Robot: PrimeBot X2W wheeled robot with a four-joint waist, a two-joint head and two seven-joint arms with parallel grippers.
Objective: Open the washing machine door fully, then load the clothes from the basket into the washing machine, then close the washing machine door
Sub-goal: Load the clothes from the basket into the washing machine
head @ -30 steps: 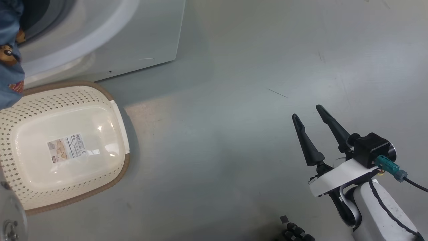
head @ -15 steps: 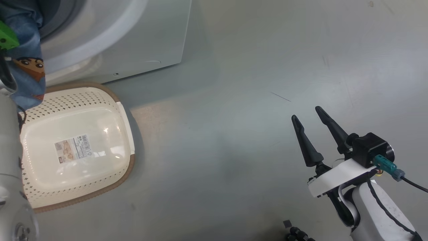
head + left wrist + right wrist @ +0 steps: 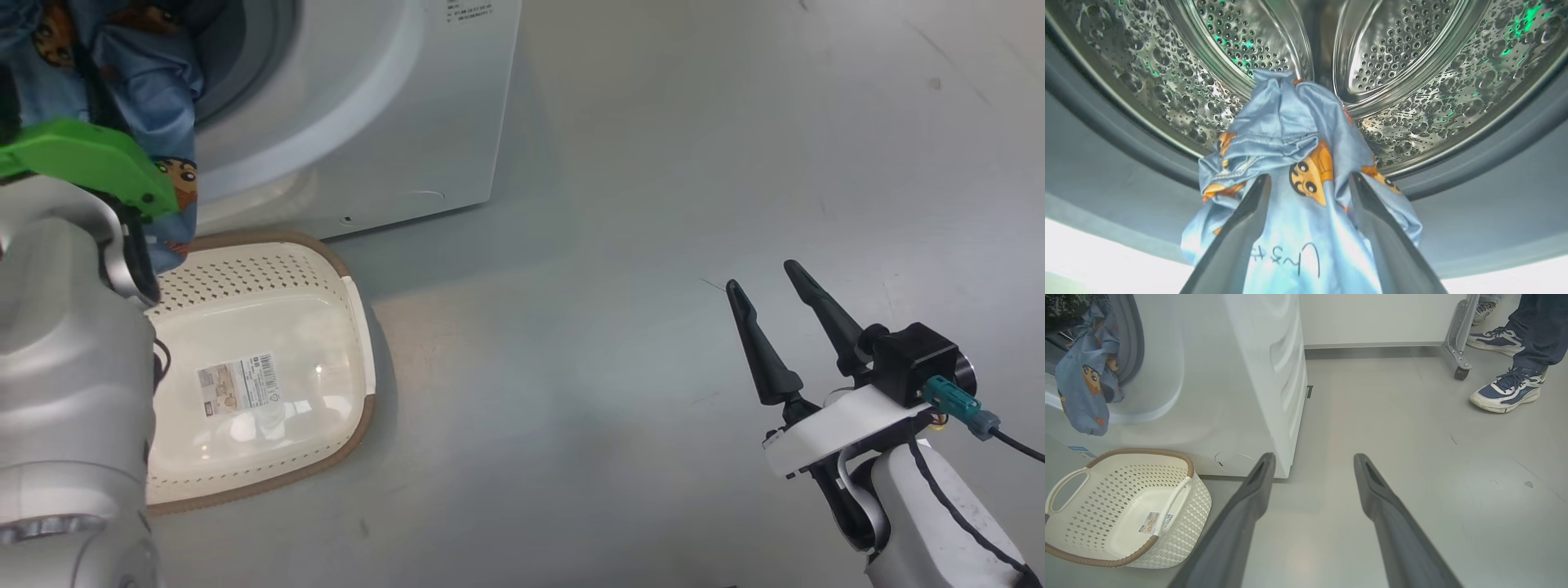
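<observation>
1. Your left gripper (image 3: pixel 1308 177) has just let go. A second ago it was shut tight. Now its two long dark fingers stand wide apart and pinch nothing.
2. The soft light-blue clothes (image 3: pixel 1290 134) with orange cartoon faces lie between those fingers and just past their tips. The top of the bundle pokes into the shiny steel drum (image 3: pixel 1392 53) full of little holes. The rest runs back toward the wrist, over the grey rubber ring (image 3: pixel 1106 163).
3. From your right gripper (image 3: pixel 1313 457), the clothes are up and far to the left. A good part hangs out over the lip of the big white washing machine (image 3: pixel 1229 396). I think they are only half in, but the view is too poor to be sure.
4. The small cream basket (image 3: pixel 1139 482) with holes and a brown rim sits below and left of the right fingers. Only its sticker (image 3: pixel 1152 522) is inside, so nothing is left to fetch.
5. Your right gripper has moved a little. Its fingers are spread and hold nothing.
6. The head camera swung in the last second. The machine and basket did not move.
7. So push the bundle deeper, pull the left hand back, then shut the washing machine door.
</observation>
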